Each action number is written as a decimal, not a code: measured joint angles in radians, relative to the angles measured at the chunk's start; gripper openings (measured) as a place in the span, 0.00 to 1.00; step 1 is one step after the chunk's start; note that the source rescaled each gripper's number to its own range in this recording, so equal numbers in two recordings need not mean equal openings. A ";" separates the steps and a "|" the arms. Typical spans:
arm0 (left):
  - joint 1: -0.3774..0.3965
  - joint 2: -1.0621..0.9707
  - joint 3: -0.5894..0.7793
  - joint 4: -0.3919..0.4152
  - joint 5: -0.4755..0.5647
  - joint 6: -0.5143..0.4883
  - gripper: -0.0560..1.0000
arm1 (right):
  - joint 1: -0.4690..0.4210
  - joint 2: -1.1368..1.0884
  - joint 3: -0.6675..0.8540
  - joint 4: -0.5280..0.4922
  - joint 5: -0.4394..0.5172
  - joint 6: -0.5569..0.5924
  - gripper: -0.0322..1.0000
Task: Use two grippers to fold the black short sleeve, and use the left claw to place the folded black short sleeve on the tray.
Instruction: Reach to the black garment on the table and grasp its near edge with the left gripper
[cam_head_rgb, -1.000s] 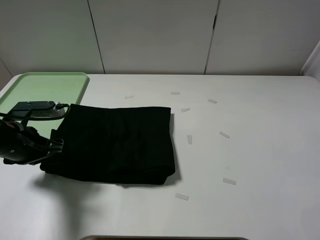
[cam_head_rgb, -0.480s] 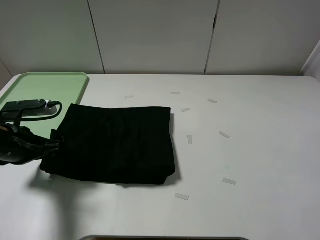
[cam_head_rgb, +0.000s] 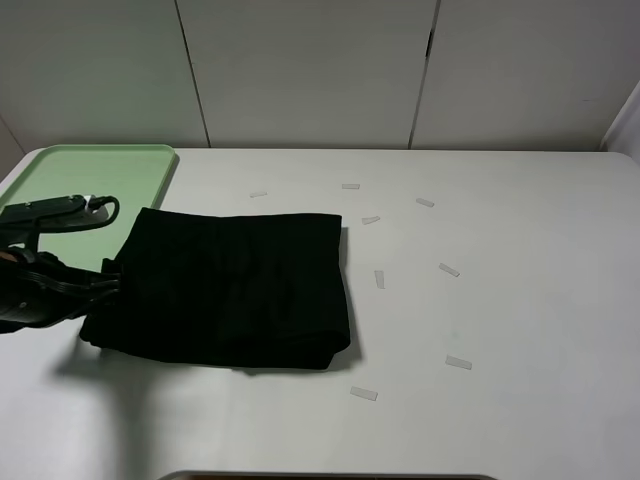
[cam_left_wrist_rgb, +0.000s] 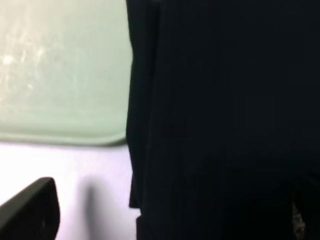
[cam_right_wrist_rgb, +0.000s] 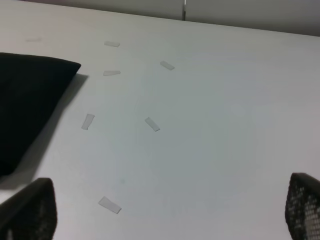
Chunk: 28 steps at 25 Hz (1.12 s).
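Note:
The black short sleeve (cam_head_rgb: 230, 290) lies folded into a rectangle on the white table, left of centre. The mint-green tray (cam_head_rgb: 90, 170) sits at the far left corner, just beyond it. My left gripper (cam_head_rgb: 105, 285) is low at the shirt's left edge. In the left wrist view the left gripper (cam_left_wrist_rgb: 165, 220) is open: one finger (cam_left_wrist_rgb: 30, 210) is over the table, the other (cam_left_wrist_rgb: 302, 215) shows dimly over the shirt (cam_left_wrist_rgb: 225, 115), with the tray (cam_left_wrist_rgb: 60, 75) beyond. My right gripper (cam_right_wrist_rgb: 165, 210) is open and empty above bare table; the shirt's corner (cam_right_wrist_rgb: 25, 100) is off to its side.
Several small pale tape strips (cam_head_rgb: 380, 279) are scattered on the table right of the shirt, and they also show in the right wrist view (cam_right_wrist_rgb: 152, 124). A white panelled wall (cam_head_rgb: 320, 70) runs behind the table. The right arm is out of the exterior view.
My left arm has shifted slightly to the left along the shirt's left edge. The shirt and tray have not moved.

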 joint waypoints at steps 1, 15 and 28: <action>0.000 0.017 0.000 0.001 0.000 -0.001 0.90 | 0.000 0.000 0.000 0.000 0.000 0.000 1.00; 0.000 0.191 -0.004 0.139 -0.181 -0.116 0.88 | 0.000 0.000 0.000 0.000 0.000 0.000 1.00; -0.057 0.201 -0.006 0.772 -0.246 -0.781 0.80 | 0.000 0.000 0.000 0.000 0.002 0.000 1.00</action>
